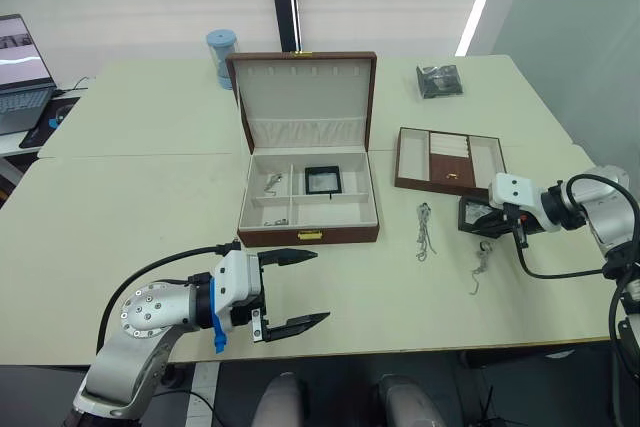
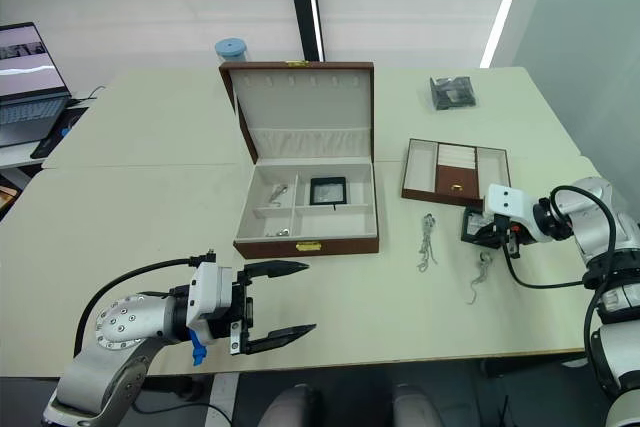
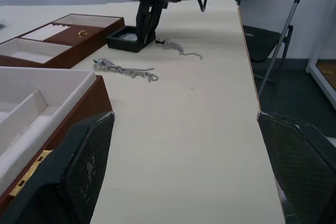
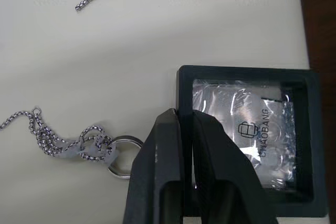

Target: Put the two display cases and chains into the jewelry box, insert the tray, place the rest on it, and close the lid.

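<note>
Black-framed display case (image 4: 247, 140), crinkled clear centre, in right gripper (image 4: 184, 129).

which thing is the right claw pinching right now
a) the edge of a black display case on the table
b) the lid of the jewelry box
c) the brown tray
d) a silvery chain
a: in the right wrist view the right claw has its two fingers closed on the frame edge of the display case, which lies on the table with a chain loose beside it.
</note>
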`<state>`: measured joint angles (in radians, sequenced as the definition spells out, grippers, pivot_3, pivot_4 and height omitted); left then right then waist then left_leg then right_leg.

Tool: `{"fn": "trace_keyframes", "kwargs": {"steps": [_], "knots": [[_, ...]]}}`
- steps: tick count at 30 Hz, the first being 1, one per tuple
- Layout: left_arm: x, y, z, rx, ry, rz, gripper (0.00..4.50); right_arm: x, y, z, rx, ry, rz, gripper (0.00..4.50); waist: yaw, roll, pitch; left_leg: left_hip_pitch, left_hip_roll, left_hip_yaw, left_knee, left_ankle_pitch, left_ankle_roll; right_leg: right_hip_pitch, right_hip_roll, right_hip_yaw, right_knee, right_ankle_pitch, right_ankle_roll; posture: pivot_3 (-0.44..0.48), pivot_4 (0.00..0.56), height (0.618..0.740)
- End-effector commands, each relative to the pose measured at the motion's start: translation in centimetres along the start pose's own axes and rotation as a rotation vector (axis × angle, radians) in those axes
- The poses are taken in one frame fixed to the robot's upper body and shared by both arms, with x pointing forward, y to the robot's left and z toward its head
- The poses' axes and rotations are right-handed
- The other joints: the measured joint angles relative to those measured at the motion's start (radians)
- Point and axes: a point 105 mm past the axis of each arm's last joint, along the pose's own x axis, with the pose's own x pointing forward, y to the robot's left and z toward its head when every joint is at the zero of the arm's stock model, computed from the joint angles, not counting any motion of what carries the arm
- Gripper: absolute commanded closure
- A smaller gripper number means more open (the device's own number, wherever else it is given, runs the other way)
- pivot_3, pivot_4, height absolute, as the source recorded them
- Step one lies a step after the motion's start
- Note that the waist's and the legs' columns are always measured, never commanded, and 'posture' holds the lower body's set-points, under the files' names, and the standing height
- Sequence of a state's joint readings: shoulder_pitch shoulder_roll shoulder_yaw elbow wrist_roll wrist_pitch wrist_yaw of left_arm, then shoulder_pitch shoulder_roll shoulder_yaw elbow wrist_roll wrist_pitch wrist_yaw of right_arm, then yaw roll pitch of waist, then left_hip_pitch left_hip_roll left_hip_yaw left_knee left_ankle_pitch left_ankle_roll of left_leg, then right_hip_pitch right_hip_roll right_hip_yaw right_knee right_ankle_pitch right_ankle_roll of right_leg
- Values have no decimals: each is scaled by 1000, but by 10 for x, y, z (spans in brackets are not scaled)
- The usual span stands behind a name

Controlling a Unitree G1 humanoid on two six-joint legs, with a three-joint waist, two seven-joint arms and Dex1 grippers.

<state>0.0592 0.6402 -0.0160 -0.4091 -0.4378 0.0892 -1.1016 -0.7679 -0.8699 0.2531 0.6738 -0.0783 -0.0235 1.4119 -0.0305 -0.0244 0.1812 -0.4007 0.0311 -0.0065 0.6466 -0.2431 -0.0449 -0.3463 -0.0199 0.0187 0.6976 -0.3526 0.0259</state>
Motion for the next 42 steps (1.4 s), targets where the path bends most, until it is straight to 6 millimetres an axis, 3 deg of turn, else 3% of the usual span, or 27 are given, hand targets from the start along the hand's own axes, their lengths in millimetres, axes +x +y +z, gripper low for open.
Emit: {"fn": "trace_keyframes", "kwargs": {"steps": [1,10,16,31,35,42], "knots": [[5,-1,11,27,-36,-18,0,-11,-10,13,-32,-40,-50,4498,0,0,0,0,0,0,0,0,0,0,0,0,0,0,0,0,150,740],[4,3,11,-5,-48,50,0,-30,-9,35,-16,-101,-19,4498,0,1,1,0,0,0,0,0,0,0,0,0,0,0,0,0,150,740],[-1,6,10,-31,-45,161,0,-30,-2,86,-40,-212,52,4498,-2,1,1,0,0,-1,0,0,0,0,0,0,0,0,0,0,150,740],[-28,13,6,-112,-17,583,0,32,10,217,-188,-382,189,4498,-1,2,1,-1,0,-3,0,0,0,-1,0,-1,0,0,0,0,150,740],[-33,9,8,-135,-5,645,0,45,15,235,-196,-369,228,4498,-1,2,1,-1,0,-3,-1,0,0,-1,0,-1,0,0,0,0,150,740],[-35,8,7,-143,7,704,0,74,25,243,-204,-298,304,4498,0,2,1,-1,0,-3,-1,0,0,-2,-1,-2,0,0,0,0,150,740]]}}
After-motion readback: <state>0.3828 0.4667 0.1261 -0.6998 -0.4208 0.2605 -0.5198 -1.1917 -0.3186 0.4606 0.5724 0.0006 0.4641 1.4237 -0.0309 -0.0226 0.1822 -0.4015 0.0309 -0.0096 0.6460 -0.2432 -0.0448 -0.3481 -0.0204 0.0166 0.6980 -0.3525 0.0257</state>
